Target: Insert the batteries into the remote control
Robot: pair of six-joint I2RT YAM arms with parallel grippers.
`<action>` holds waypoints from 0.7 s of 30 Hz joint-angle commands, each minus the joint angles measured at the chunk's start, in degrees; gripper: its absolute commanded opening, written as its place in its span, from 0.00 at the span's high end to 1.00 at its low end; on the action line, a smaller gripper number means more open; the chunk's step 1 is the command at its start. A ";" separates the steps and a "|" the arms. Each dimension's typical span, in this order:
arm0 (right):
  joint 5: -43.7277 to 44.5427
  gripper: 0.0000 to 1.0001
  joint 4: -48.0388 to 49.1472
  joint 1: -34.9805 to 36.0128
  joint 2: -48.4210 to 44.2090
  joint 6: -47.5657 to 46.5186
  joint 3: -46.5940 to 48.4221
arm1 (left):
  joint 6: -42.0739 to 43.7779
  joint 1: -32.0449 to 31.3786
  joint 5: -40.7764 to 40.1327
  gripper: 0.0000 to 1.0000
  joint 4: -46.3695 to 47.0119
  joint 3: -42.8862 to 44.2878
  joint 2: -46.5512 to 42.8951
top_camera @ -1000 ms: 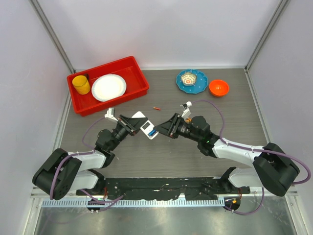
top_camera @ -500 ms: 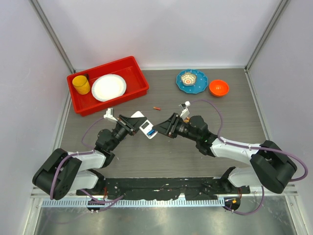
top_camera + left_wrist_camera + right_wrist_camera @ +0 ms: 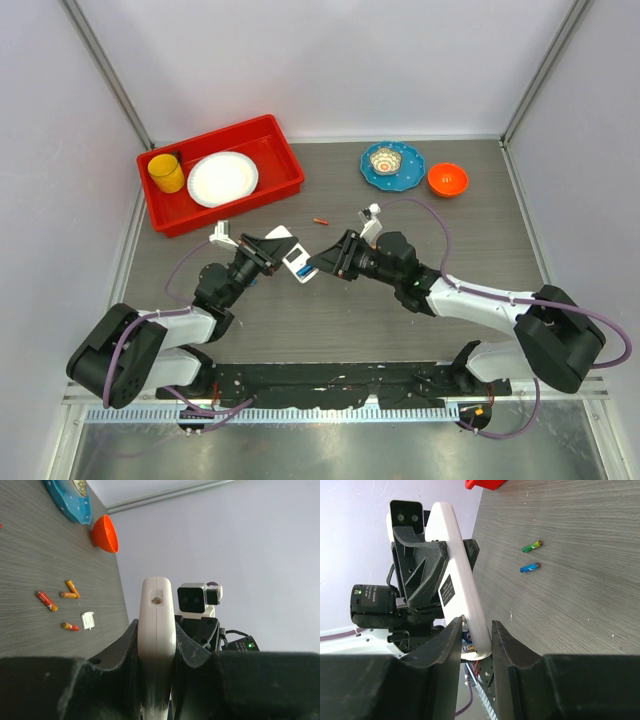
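The remote control (image 3: 297,263) is white and held off the table between the two arms. My left gripper (image 3: 277,252) is shut on it; in the left wrist view the remote (image 3: 157,625) stands edge-on, clamped between both fingers. My right gripper (image 3: 322,263) straddles the remote's other end (image 3: 457,580), one finger on its plain back, the other against a blue battery (image 3: 466,636) sitting in the open compartment. Loose batteries lie on the table: orange ones (image 3: 46,600) (image 3: 70,587) (image 3: 69,626), a green one (image 3: 532,546), a blue one (image 3: 529,567), and an orange one (image 3: 320,221).
A small white cover piece (image 3: 88,620) lies beside the orange batteries. A red tray (image 3: 160,215) with a white plate and yellow cup stands at the back left. A blue plate (image 3: 410,172) with a small bowl and an orange bowl (image 3: 447,179) stand at the back right.
My right gripper has moved left onto the end of the remote. The left gripper and remote have shifted slightly left.
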 commanded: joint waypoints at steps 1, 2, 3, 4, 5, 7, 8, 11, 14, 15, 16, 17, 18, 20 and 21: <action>-0.57 0.99 -5.12 2.65 1.60 -3.86 2.76 | -1.43 -1.11 1.57 1.00 17.74 1.91 -1.85; -0.31 0.99 -5.56 2.65 1.59 -4.21 3.02 | -1.43 -1.02 1.49 1.00 17.74 1.91 -1.76; -0.13 0.99 -6.09 2.82 1.51 -5.00 3.11 | -1.52 -1.02 1.57 1.00 17.74 1.74 -1.76; 0.39 0.99 -7.48 2.91 1.51 -5.44 3.63 | -1.43 -1.02 1.40 1.00 17.74 1.73 -1.76; 0.92 0.99 -8.37 3.18 1.42 -6.05 3.99 | -1.43 -1.02 1.49 1.00 17.74 1.65 -1.85; 3.28 0.99 -12.30 3.53 0.98 -8.16 5.21 | -1.52 -1.02 1.40 1.00 17.74 1.65 -1.94; 4.43 0.99 -13.64 3.88 0.89 -8.95 5.65 | -1.52 -1.02 1.40 1.00 17.74 1.56 -2.11; 9.34 0.99 -20.23 4.93 0.63 -13.43 8.11 | -1.52 -1.02 1.31 1.00 17.74 1.65 -2.20; 13.13 0.99 -24.80 6.08 0.45 -16.60 9.96 | -1.61 -1.02 1.40 1.00 17.65 1.65 -2.11; 13.49 0.99 -25.86 6.17 0.45 -17.04 10.31 | -1.61 -1.02 1.22 1.00 17.65 1.65 -2.11; 13.84 0.99 -26.04 6.17 0.37 -17.66 10.40 | -1.52 -1.02 1.22 1.00 17.65 1.65 -2.20; 13.76 0.99 -26.04 6.25 0.19 -17.75 10.32 | -1.52 -1.02 1.31 1.00 17.57 1.65 -2.11; 13.32 0.99 -25.26 6.25 -0.07 -17.84 9.88 | -1.43 -1.02 1.31 1.00 17.57 1.65 -2.11; 12.36 0.99 -22.89 6.25 -1.38 -17.14 8.83 | -1.43 -1.02 1.31 1.00 17.48 1.47 -2.02; 11.39 0.99 -20.62 6.17 -1.92 -16.44 7.87 | -1.35 -1.02 1.40 1.00 17.39 1.38 -1.94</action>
